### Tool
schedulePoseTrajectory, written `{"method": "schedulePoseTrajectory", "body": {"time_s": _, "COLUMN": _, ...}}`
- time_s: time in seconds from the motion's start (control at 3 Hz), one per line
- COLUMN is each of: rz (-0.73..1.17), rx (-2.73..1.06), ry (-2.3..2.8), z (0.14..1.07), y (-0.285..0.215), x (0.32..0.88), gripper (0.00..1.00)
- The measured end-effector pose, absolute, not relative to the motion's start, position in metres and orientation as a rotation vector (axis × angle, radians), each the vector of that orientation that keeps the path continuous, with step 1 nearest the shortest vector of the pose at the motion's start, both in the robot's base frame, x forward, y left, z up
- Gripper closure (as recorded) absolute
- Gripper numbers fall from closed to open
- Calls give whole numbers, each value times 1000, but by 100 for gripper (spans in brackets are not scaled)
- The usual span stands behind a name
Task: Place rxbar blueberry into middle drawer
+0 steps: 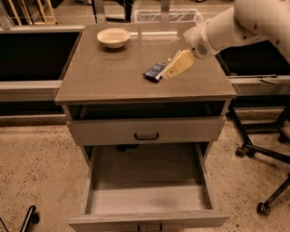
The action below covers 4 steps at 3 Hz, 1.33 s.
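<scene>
Starting at the upper left of the frame, a wooden rack (pixel 41 11) is seen behind the grey cabinet (pixel 113 77). 1 round cream bowl (pixel 113 36) is set on the upper left part of the cabinet top, well apart from the other things on it.

At centre frame, below the top, the uppermost drawer (pixel 104 131) is shown with 1 black handle (pixel 146 136), and a dark gap is seen between its front and the cabinet top. Beneath it, the middle drawer (pixel 145 199) is pulled far out toward the bottom edge of the frame, so that its paler floor and thin side walls are exposed.

Just right of centre on the cabinet top, the rxbar blueberry (pixel 154 71) is laid flat at a slant, with its dark blue wrapper turned up. The gripper (pixel 168 72) is placed at the right end of the bar, just beside it; contact cannot be confirmed, and whether the gripper is spread or closed cannot be told. The white arm (pixel 226 27) is stretched in from the upper right corner, sloped down and to the left.

At the right edge, black chair legs (pixel 263 154) with castors are seen on the speckled floor (pixel 36 167).
</scene>
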<state>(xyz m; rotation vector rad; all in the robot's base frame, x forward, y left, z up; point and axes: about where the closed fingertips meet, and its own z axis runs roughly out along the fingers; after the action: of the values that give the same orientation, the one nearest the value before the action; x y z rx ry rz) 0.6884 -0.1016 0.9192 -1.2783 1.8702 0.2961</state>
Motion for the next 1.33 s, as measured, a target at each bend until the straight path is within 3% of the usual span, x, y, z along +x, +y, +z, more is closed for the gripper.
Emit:
{"method": "schedulePoseTrajectory", "body": {"time_s": 0.67, "rz": 460, "rx": -1139, "ry": 2011, "z": 840, "y": -75, "x": 769, "gripper": 0}}
{"method": "schedulePoseTrajectory", "body": {"time_s": 1.0, "rz": 510, "rx": -1131, "ry": 2037, "z": 825, "y": -66, "x": 781, "gripper": 0}}
{"method": "schedulePoseTrajectory", "body": {"time_s": 1.33, "rz": 539, "rx": -1129, "ry": 2066, "z": 812, "y": -59, "x": 784, "gripper": 18}}
